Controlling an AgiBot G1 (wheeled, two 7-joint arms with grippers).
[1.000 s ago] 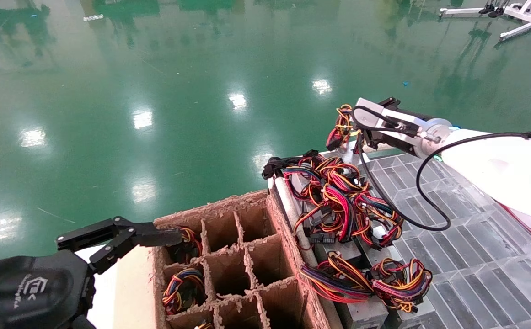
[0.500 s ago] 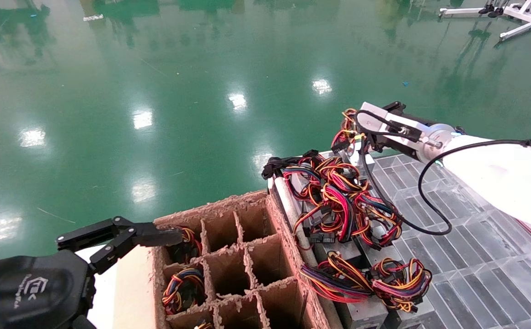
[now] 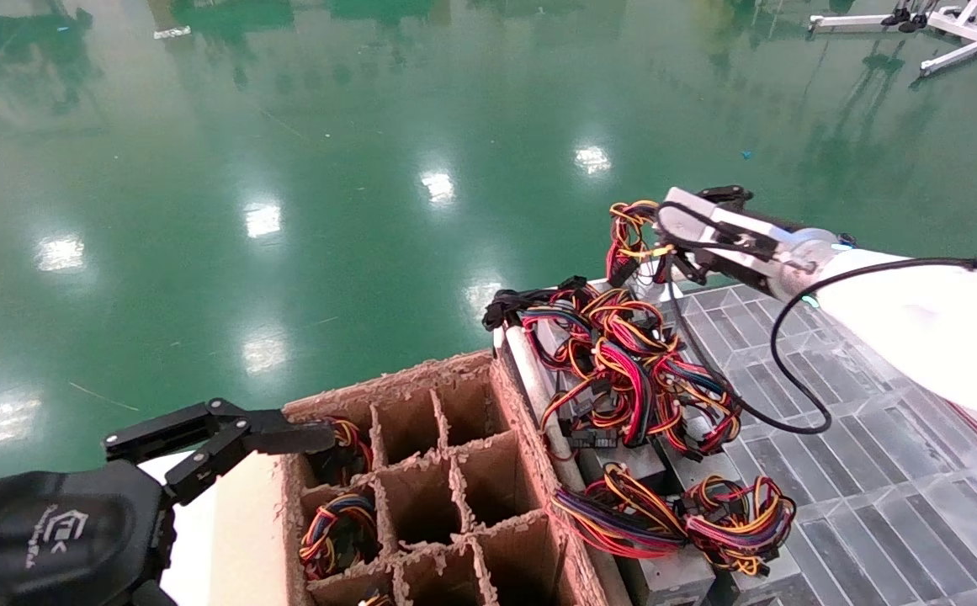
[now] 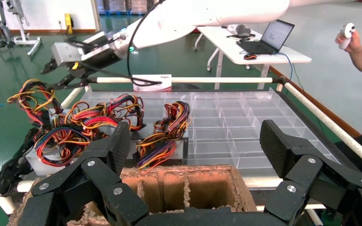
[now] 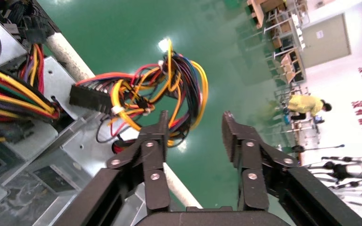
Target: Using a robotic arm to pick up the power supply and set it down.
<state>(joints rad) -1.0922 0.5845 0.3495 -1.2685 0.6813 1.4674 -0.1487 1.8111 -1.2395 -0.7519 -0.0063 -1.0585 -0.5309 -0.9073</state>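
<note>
The power supply is a grey metal box at the far corner of the clear tray. Its loop of red, yellow, orange and black wires stands up beside my wrist. The robotic arm is my white-shelled right arm, reaching in from the right. Its right gripper is open just above that corner; the wire loop lies past one finger, and mostly green floor shows between the fingers. From the left wrist view the right gripper hangs over the same wire loop. My left gripper is parked open over the cardboard box.
A cardboard box with divided cells holds wire bundles in its left cells. Other grey boxes with red, yellow, orange and black wires lie along the clear compartment tray, bordered by a white tube rail. Green floor lies beyond.
My right arm dipped down and to the right, then came back up and left a little. The wire loop shifted slightly beside it. The left arm has not moved.
</note>
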